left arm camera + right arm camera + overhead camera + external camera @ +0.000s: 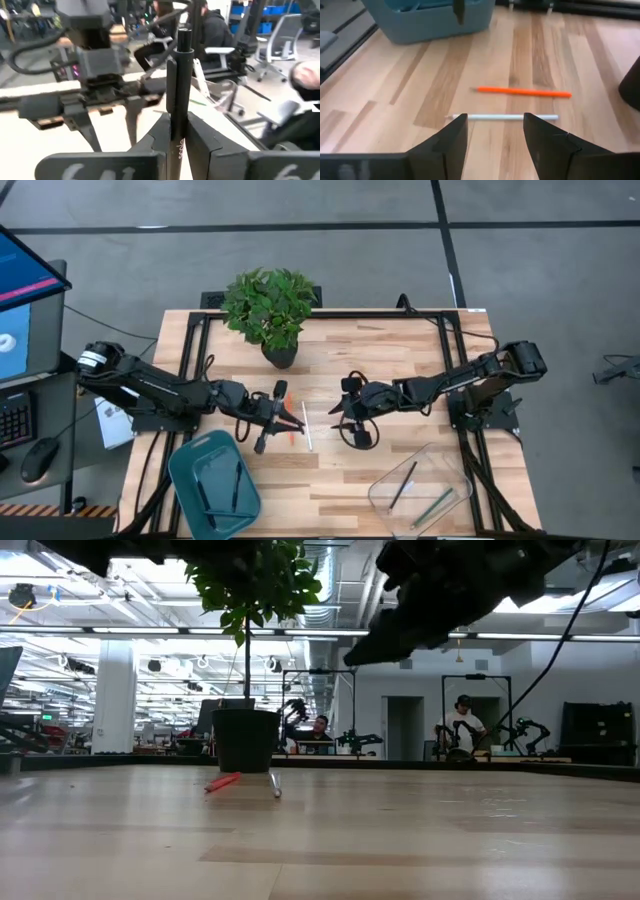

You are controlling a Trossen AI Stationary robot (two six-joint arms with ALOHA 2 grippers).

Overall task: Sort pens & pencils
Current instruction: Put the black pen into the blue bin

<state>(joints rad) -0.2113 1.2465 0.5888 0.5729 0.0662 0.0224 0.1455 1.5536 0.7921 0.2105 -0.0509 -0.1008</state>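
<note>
Overhead, your left gripper (262, 442) carries a black pen (263, 439) above the worktop (400, 350) beside the teal bin (180, 470); drop it there next. Left wrist: fingers (202, 137) clamp its smooth barrel. Right wrist: right gripper (494, 131) hangs wide over the thin white pencil (505, 117), orange pencil (524, 92) just beyond.

Ceiling strip lights (150, 630) are glaring in the low view, silhouetting the potted plant (250, 600) and the arm overhead. From above, even light is falling on the counter (400, 480), casting faint shadows. The left wrist view's background is blurring; the right wrist view is softening at its edges.
</note>
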